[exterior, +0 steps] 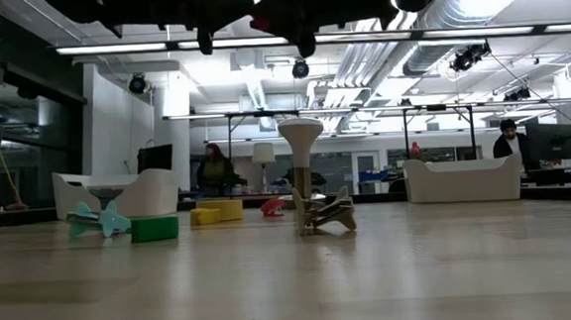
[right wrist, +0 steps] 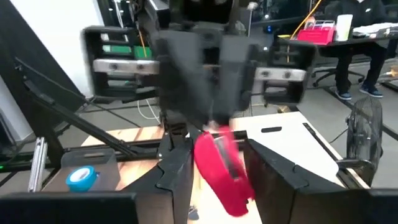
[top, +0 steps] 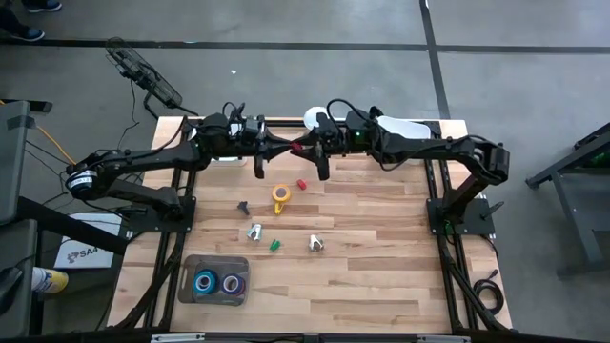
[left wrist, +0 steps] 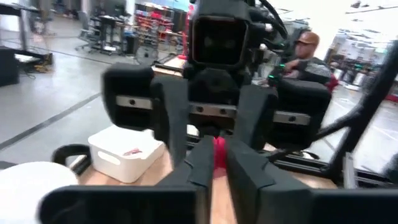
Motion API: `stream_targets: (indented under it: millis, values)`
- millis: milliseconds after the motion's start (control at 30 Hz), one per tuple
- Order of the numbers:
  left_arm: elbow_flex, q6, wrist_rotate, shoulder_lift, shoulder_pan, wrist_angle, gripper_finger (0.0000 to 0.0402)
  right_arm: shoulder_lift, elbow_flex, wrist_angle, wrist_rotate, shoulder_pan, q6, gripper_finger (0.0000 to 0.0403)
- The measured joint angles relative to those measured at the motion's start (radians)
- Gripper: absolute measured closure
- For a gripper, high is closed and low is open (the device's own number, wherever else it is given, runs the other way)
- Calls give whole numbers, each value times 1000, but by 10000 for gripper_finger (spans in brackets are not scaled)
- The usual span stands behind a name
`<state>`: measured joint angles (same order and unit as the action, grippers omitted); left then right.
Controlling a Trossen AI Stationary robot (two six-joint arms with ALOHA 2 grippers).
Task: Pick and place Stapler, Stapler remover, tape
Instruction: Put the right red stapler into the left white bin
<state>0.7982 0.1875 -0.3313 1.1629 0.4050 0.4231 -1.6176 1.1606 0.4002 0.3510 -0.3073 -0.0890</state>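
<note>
Both grippers meet high above the far middle of the bench (top: 381, 286) — the right gripper (right wrist: 214, 165) is letting go of a red stapler (right wrist: 222, 169), and the left gripper (left wrist: 214, 163) faces it, fingers nearly closed about the stapler's end. Two tape rolls (top: 217, 283) lie in the tray (top: 187, 272), near left.

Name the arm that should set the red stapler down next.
Left, probably. The right claw still has the red stapler between its fingers, as its wrist view shows. The left claw has closed on the stapler's end over the table's far side and is taking it in a handover.
</note>
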Motion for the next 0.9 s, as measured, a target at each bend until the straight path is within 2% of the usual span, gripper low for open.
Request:
stream_targets:
  millis: [100,900]
  values:
    - [0,0,3,0,2,-7,400,0,0,4,-2,2,0,271]
    - [-2,0,-7,0,1,-7,401,1,0,7,0,1,-3,269]
